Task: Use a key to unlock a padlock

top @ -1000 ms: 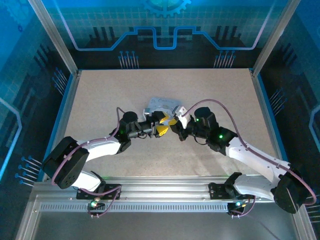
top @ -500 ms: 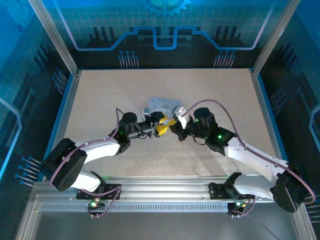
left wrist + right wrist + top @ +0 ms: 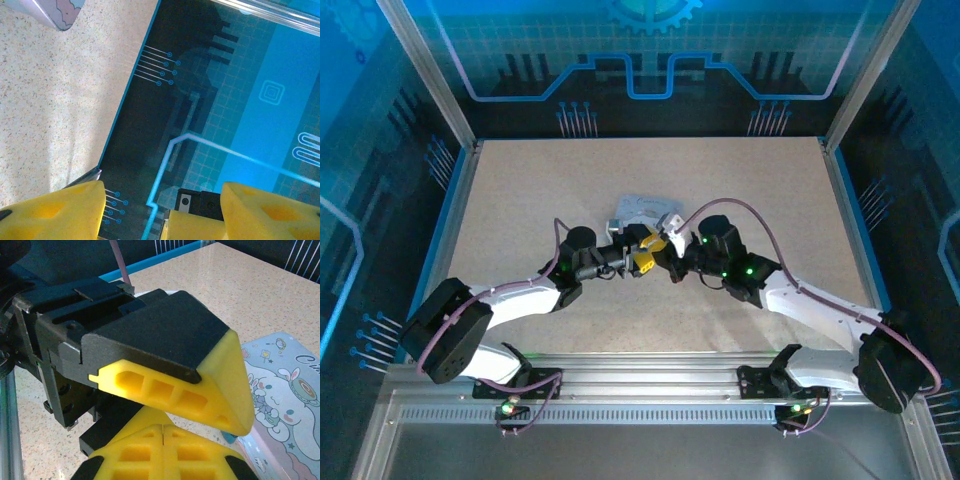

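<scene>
Since 1 second ago the right arm has swung its wrist and elbow leftward, closing on the left gripper (image 3: 648,252) just in front of the pale blue rectangular cartoon tin (image 3: 642,208). Both arms reach inward, bent, with their tips almost meeting. The left gripper's 2 yellow fingers (image 3: 55,212) stand apart around the right gripper's tips, the right gripper (image 3: 162,432) is pressed closed, and I cannot tell where the tiny dark padlock or key lies.

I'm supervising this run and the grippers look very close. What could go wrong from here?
Collision: a yellow finger of the left gripper sits almost against the shut right gripper; a small move could knock them together.
The tin lies well below both grippers, so only a low sweep could shove it.
The left gripper stands open with the right gripper's tips between its fingers; closing now would likely pinch them.
</scene>
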{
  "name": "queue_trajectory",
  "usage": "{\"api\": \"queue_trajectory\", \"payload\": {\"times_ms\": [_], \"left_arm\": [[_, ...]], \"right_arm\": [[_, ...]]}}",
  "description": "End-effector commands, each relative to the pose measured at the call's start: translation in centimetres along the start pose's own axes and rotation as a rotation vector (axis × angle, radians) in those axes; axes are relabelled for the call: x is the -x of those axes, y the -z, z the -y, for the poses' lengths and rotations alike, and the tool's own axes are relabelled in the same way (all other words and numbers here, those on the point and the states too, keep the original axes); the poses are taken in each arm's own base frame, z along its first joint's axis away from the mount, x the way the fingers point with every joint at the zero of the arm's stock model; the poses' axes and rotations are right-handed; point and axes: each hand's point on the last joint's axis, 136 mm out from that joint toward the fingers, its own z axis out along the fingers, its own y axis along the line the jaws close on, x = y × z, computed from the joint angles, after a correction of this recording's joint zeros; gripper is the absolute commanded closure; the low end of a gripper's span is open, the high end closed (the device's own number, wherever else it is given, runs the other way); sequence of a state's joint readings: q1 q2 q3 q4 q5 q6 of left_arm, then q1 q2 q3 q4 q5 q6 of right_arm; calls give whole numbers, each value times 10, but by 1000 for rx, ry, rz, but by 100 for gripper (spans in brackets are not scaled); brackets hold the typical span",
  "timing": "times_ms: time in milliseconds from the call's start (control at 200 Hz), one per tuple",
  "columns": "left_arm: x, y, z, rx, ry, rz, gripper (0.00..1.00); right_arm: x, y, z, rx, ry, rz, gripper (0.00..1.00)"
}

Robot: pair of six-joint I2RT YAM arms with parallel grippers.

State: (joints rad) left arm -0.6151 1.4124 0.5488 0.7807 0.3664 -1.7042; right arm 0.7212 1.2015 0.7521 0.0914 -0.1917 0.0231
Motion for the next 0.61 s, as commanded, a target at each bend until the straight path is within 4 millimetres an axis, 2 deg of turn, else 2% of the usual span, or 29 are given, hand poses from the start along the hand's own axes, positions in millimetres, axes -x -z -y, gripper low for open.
{"api": "queue_trajectory", "payload": {"times_ms": [0,295,600], "left_arm": [[-4,4,2,-16,9,2,35],[-5,4,2,-16,9,1,29],[-4,6,6,-32,9,9,38]], "right_arm": [[24,0,-7,16,12,64,100],[27,0,-6,11,7,75,100],[17,-2,-4,3,-12,56,100]]}}
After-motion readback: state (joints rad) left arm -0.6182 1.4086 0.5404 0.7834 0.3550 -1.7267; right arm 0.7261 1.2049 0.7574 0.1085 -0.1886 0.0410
